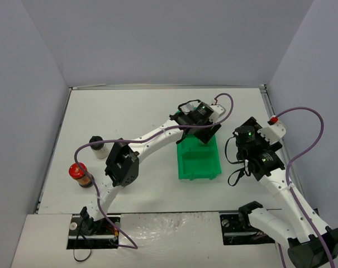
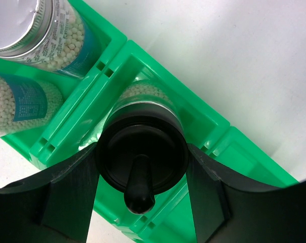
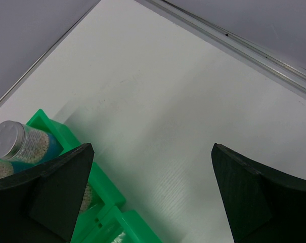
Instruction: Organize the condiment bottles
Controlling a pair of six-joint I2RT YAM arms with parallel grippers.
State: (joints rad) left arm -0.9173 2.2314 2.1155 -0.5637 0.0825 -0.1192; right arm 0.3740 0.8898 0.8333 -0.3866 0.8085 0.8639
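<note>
Left claw (image 2: 142, 164) is clamped on a black-lid jar (image 2: 142, 147), one dark finger pressed to each side of the lid. The jar stands upright with its lower part inside the middle compartment of a green tray (image 2: 158, 71), and pale beads show through the glass under the lid. Just beyond the divider on the claw's left, the next compartment holds two silver-lid jars (image 2: 36, 30), both filled with white beads and wearing blue labels; they sit close together. To the right of the tray, the right claw (image 3: 153, 167) hangs over the white table (image 3: 193, 91) with its fingers spread wide apart. Well off to the left claw's left, near that arm's elbow, a second black-lid jar (image 1: 96, 146) and a red-lid jar (image 1: 80, 174) stand on the table, apart from each other.
</note>
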